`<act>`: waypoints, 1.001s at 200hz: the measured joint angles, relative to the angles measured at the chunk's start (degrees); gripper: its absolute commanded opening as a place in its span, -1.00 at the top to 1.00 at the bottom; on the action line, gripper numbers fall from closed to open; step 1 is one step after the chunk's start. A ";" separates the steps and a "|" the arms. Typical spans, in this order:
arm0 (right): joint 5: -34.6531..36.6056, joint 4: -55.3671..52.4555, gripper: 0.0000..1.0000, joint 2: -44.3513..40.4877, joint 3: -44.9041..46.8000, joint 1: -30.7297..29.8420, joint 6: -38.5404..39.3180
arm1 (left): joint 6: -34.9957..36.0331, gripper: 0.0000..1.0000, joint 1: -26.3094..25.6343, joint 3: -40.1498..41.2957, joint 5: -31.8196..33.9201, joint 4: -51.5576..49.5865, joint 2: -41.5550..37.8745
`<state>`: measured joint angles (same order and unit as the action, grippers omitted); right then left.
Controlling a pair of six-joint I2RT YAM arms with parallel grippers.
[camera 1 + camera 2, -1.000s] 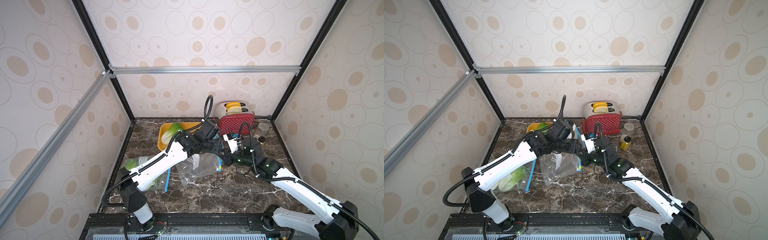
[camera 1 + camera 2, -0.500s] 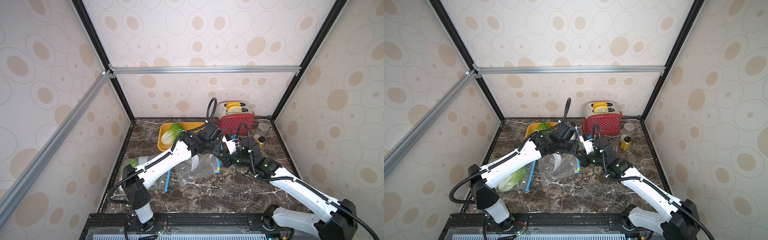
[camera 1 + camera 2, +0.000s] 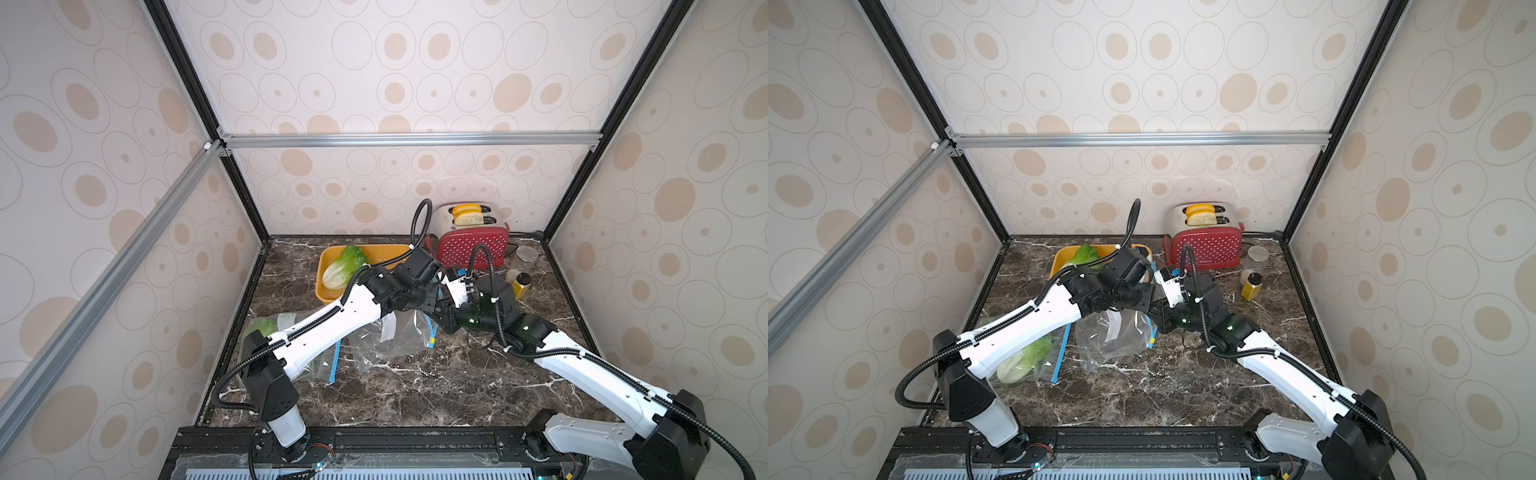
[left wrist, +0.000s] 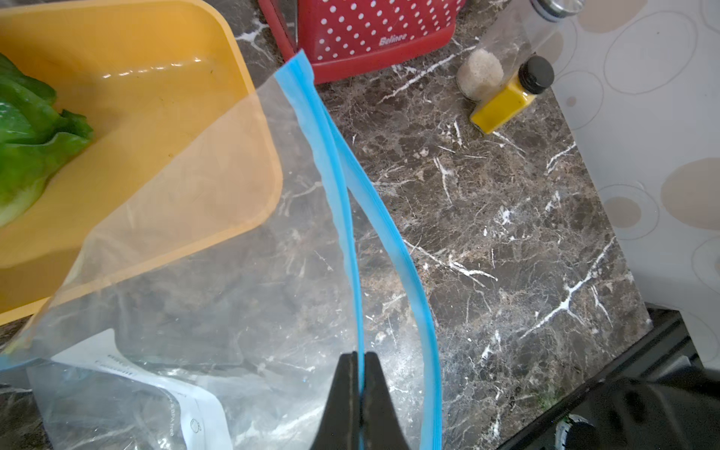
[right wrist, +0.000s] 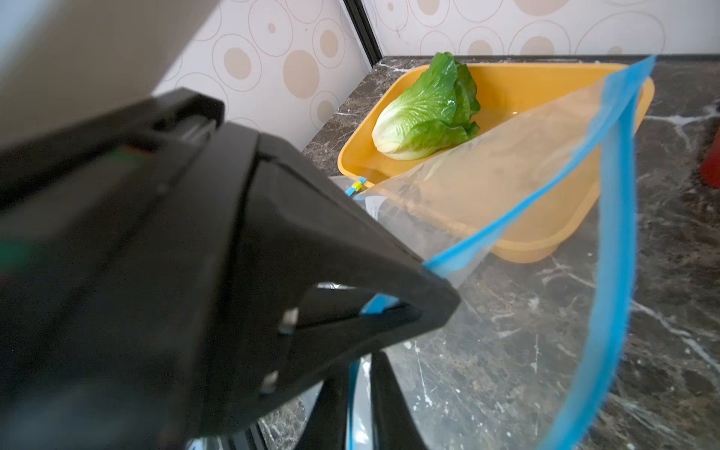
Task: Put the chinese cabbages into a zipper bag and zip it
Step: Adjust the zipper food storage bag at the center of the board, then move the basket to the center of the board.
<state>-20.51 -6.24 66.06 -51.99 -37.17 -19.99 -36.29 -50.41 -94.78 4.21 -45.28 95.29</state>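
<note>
Left pincer (image 4: 360,356): pressed together on one blue zipper lip (image 4: 339,187) of the empty zipper bag (image 4: 218,280), holding that edge raised just beside the yellow tray (image 3: 382,253).

Right pincer (image 5: 360,374): a blue lip of the same bag runs between its jaws, which stand slightly apart. Whether it grips cannot be told.

Judgement: the lips are being parted so the mouth gapes towards the tray for loading.

One chinese cabbage (image 3: 344,267) lies inside the tray, not yet bagged. A second bag (image 3: 1054,357) containing bagged cabbage (image 3: 1021,361) lies flat on the counter (image 3: 415,386), close in front of the tray's left end.
</note>
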 measured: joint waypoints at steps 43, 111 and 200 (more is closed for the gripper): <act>2.23 -5.31 -0.03 -2.82 -4.59 0.04 -1.75 | 0.09 1.00 2.05 6.01 0.24 -0.17 -7.65; 13.42 -19.12 -0.46 8.52 -20.33 1.66 -8.68 | 0.17 1.00 6.12 11.41 4.26 -3.78 -20.70; 19.69 -24.28 -0.74 40.37 -33.88 3.26 -10.80 | 1.27 1.00 7.61 10.82 10.64 -11.04 -27.32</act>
<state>-0.82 -30.52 106.43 -85.86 -33.91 -30.79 -35.03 -42.81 -83.96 14.85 -56.31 67.96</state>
